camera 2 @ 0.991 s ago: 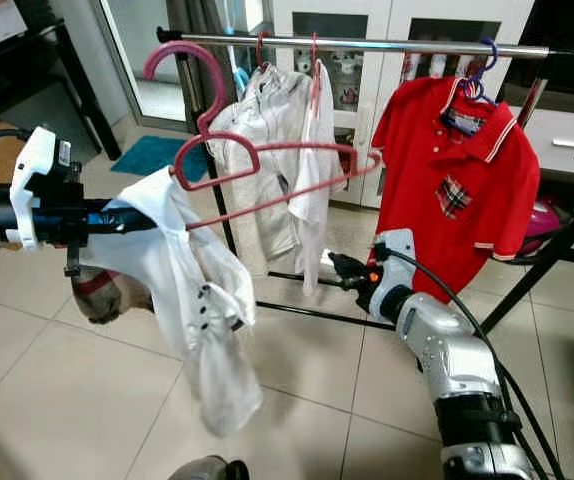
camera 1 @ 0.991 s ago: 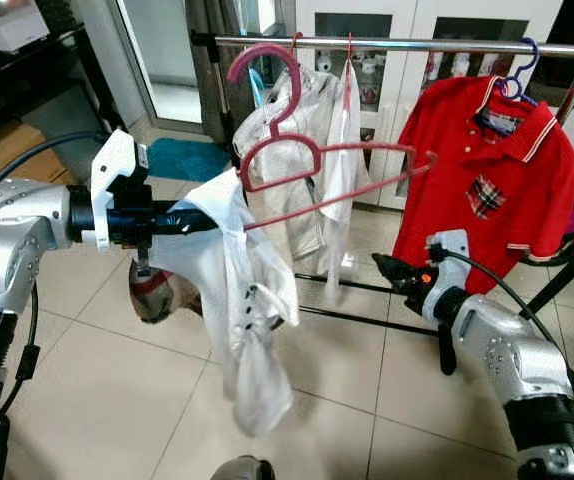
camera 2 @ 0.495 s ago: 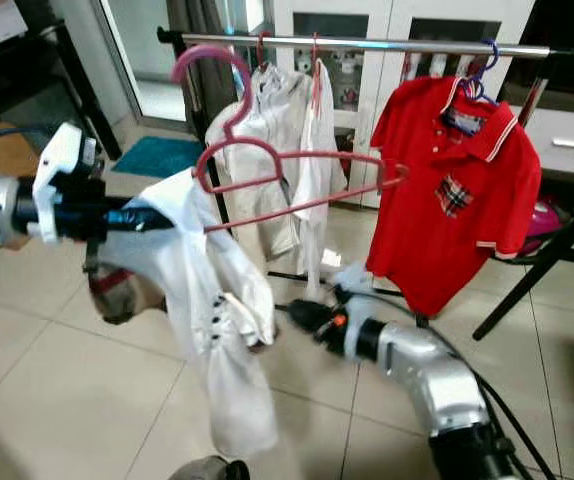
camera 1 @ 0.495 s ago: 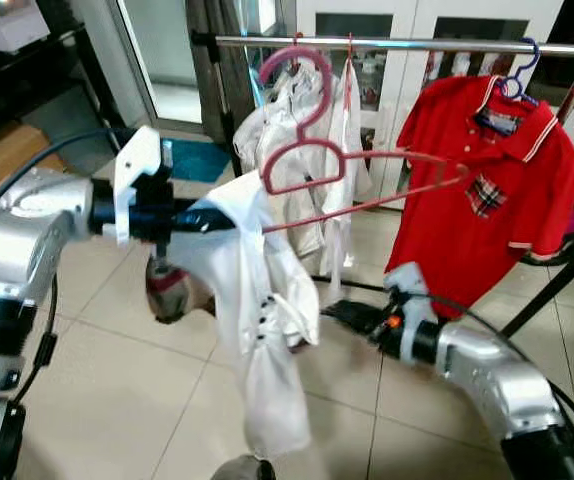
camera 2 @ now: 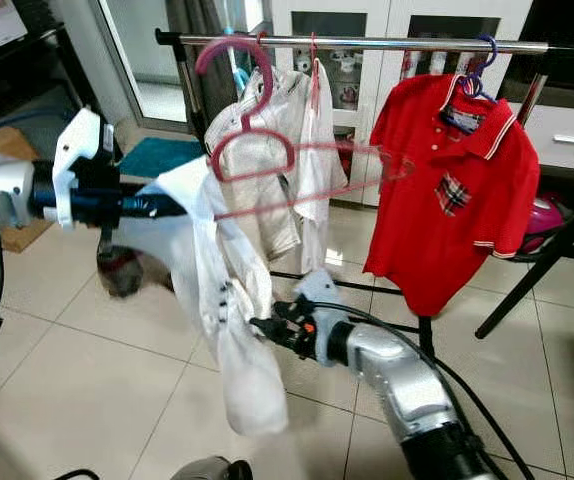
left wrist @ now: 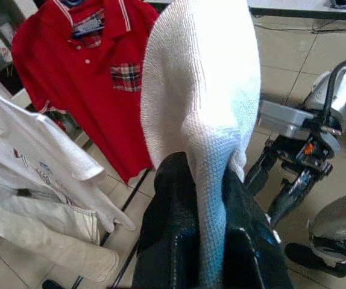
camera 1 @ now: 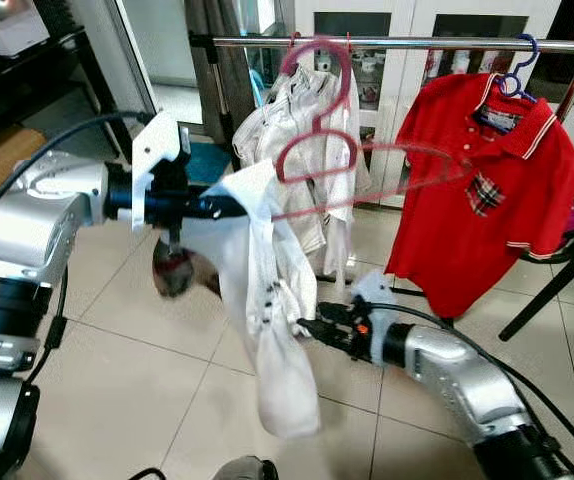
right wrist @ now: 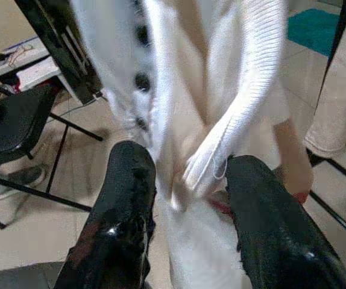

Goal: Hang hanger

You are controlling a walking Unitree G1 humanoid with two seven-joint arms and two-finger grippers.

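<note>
At the left end effector, the two black fingers are pinched tight on a fold of the white shirt, as the left wrist view shows, with the knit cloth squeezed up between them. That shirt hangs on the pink hanger, whose hook sits well in front of the rail, towards me and, as far as I can tell, not yet over it. The hanger's arm is blurred, so it seems to be swinging.

Lower down, the right end effector has its fingers spread wide on either side of the shirt's buttoned edge, gripping nothing yet.

To do this step well, I judge the hook should go up above the rail, then come down onto it in the gap beside the pale garments. The hold is on the hanger's end, through the cloth, so the hanger can tip or slip; lift slowly. The right end effector could steady the dangling hem to damp the swing. The red polo hangs well apart and should not interfere.
</note>
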